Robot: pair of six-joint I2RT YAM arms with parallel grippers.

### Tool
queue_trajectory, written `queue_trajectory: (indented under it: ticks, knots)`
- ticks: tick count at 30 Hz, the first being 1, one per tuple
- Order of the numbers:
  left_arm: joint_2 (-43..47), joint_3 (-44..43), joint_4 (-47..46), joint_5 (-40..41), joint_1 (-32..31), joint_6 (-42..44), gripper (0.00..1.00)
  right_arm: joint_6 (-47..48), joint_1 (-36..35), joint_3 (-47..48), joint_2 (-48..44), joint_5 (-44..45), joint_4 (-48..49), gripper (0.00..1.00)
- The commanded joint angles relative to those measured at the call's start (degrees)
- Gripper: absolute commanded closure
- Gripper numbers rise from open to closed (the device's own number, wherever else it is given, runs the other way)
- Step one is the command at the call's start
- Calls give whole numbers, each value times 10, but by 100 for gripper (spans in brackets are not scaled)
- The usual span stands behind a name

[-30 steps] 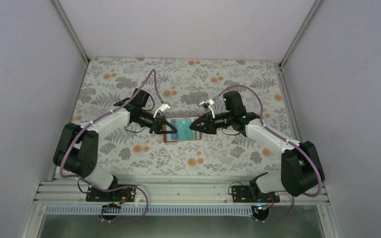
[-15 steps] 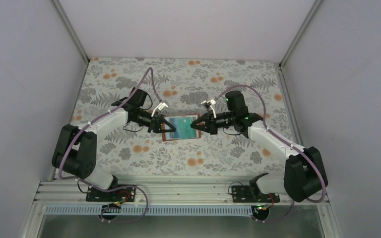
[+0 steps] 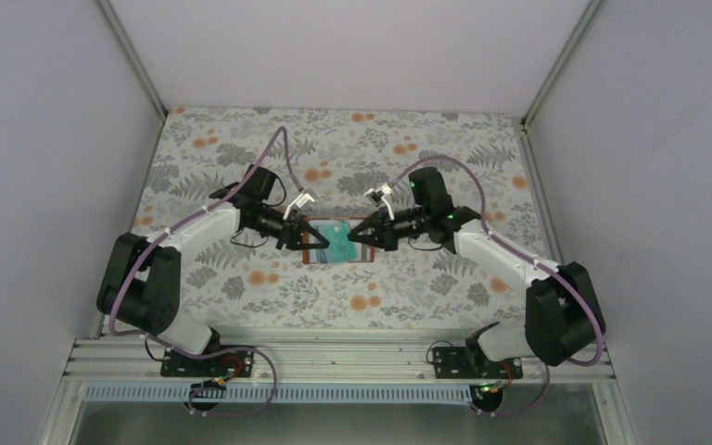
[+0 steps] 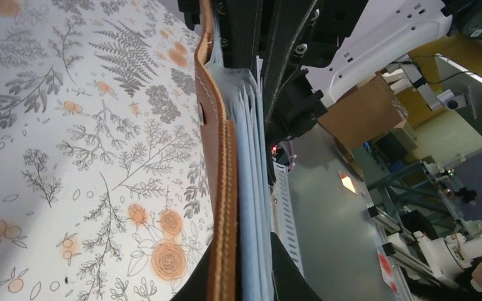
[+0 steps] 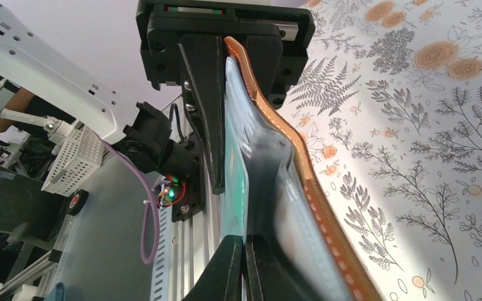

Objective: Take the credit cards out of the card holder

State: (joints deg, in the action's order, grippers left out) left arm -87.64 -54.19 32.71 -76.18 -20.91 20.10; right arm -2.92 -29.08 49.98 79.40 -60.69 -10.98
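We anchor the holder and pull a card
Our left gripper (image 3: 304,239) clamps the card holder (image 3: 326,259) at its 9 o'clock edge, mid-table, steadying it; at 3 o'clock, our right gripper (image 3: 356,234) pinches the teal-green card (image 3: 338,239), apparently to draw it out.

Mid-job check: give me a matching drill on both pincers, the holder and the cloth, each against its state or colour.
1 left pincer
2 right pincer
3 holder
4 cloth

A floral
B brown outside, pale blue inside
C shut on what looks like the teal card
D shut on the holder's edge

Pairs: 1-D, 2-C, 3-B, 4-A
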Motion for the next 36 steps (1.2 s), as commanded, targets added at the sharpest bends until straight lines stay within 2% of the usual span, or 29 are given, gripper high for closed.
queue_trajectory:
  ticks: [1,6,11,13,15,17,20,25,36]
  knots:
    - [11,0,-5,-36,-2,23,98,16,-1,17,-5,41,-22,96]
    - [11,5,-15,-24,-1,9,97,16,24,13,-3,48,-39,96]
    - [11,4,-15,-25,-2,9,98,23,25,12,9,-23,-31,96]
    - [11,3,-14,-26,-2,9,98,19,11,16,22,-25,-21,95]
    - [10,2,-15,-27,-2,8,98,15,-4,17,32,-27,-9,89]
    - [11,3,-14,-29,-1,9,98,14,-10,16,35,-24,0,89]
    - [13,4,-12,-30,0,12,98,5,-10,7,18,-4,16,96]
    - [12,7,-22,-21,2,-1,97,6,-3,9,-2,45,-14,96]
    - [15,9,-24,-16,5,-6,95,28,39,23,-22,75,-87,96]
